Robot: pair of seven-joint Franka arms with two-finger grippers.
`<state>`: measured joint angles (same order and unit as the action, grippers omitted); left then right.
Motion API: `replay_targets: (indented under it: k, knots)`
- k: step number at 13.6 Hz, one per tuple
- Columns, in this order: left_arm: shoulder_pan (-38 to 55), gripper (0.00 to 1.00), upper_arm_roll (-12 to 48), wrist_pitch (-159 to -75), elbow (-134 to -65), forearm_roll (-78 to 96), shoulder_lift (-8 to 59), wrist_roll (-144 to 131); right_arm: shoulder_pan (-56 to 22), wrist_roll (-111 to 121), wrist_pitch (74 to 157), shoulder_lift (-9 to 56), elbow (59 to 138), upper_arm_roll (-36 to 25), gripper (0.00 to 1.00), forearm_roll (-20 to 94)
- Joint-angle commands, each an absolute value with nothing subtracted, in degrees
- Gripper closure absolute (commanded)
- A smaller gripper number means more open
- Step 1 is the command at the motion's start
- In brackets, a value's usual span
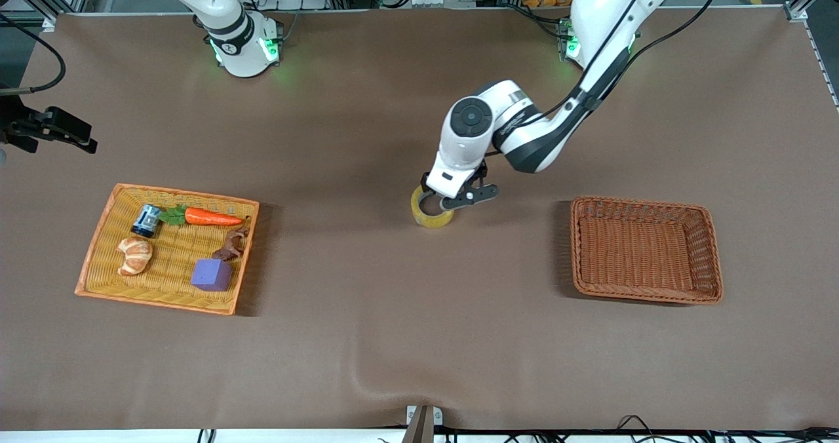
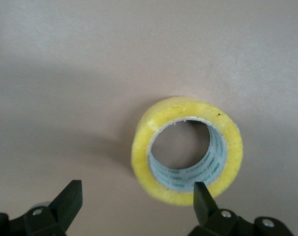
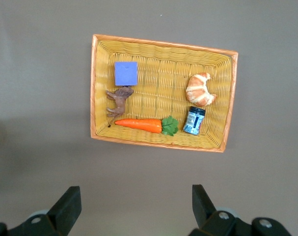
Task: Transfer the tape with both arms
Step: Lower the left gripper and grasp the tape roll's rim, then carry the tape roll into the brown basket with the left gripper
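Jaws of the left gripper (image 1: 440, 202) spread wide, lowered over the tape (image 1: 432, 215) in the middle of the table (image 1: 393, 338), holding nothing. In the left wrist view, one fingertip (image 2: 202, 192) over the roll's yellow rim, the other fingertip (image 2: 70, 195) well clear of the tape (image 2: 187, 149) over bare brown cloth, so the ring sits off-centre between the jaws, lying flat with its grey-white core facing up. Jaws of the right gripper (image 3: 134, 204) spread wide too, empty, raised high above the yellow tray (image 3: 161, 40). Beneath those jaws, in the tray: purple cube (image 3: 125, 73), brown toy animal (image 3: 119, 100), carrot (image 3: 144, 125), croissant (image 3: 201, 90), small blue can (image 3: 194, 120). Toward the left arm's end from the left jaws, well apart from the tape: brown wicker basket (image 1: 645, 249), nothing in it.
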<state>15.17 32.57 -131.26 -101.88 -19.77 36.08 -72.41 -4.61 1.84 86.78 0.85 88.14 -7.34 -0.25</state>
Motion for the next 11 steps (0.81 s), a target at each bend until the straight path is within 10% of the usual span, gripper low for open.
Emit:
replay_targets:
  k: [1,5,8,11]
  knots:
    - [15.91,0.04,32.17,-132.88,-99.05,-24.25,40.51,-75.85,-3.78,2.37,86.84,0.88,87.54,-6.86,0.0,2.2]
    - [15.91,0.4,31.11,-134.21,-99.49,-24.35,41.57,-76.03,-3.52,2.37,86.49,0.88,87.45,-6.94,0.0,1.49]
    - [15.82,0.93,31.11,-134.21,-99.23,-24.26,42.36,-76.11,-3.51,2.29,86.4,0.88,87.45,-6.86,0.0,1.41]
    - [15.12,1.0,31.11,-134.21,-99.23,-24.43,41.66,-75.76,-3.52,2.29,86.4,0.88,86.66,-6.94,0.0,1.49]
